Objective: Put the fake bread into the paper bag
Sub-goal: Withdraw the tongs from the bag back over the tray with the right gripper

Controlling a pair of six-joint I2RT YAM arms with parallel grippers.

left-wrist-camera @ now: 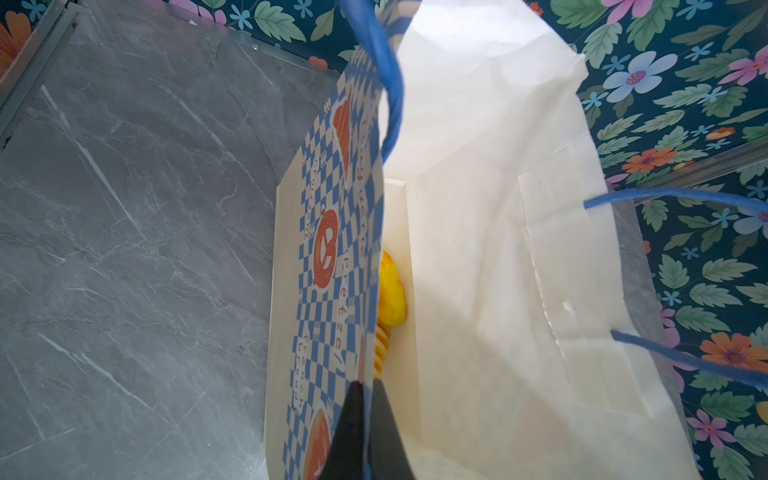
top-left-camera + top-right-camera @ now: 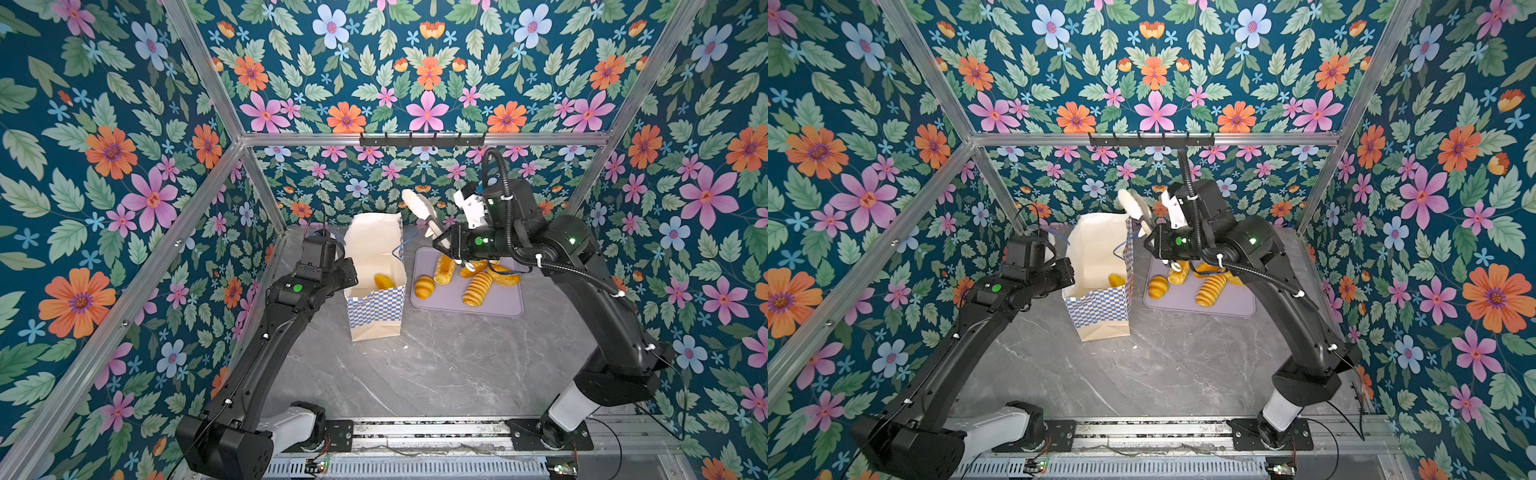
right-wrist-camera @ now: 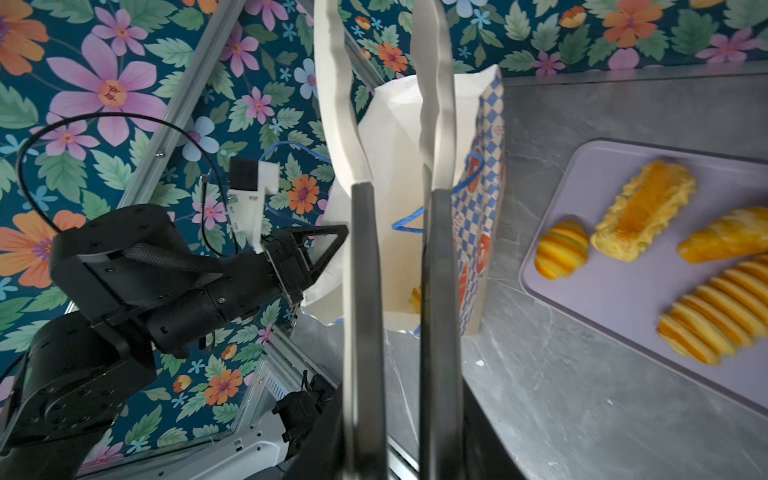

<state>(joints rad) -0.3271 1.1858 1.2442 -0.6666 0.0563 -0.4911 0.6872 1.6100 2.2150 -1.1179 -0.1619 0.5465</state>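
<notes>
Gleaming golden ridged fake bread on lilac tray beside paper bag

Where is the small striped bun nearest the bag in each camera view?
Top view: striped bun on the lilac tray's edge nearest the paper bag.
Top view: striped bun, same bag-side tray edge.
Left wrist: not in it; the bag and grey table show.
Right wrist: striped bun at the tray's bag-side corner, beyond the tongs.
Shared landmark: the bag's checkered band.
</notes>
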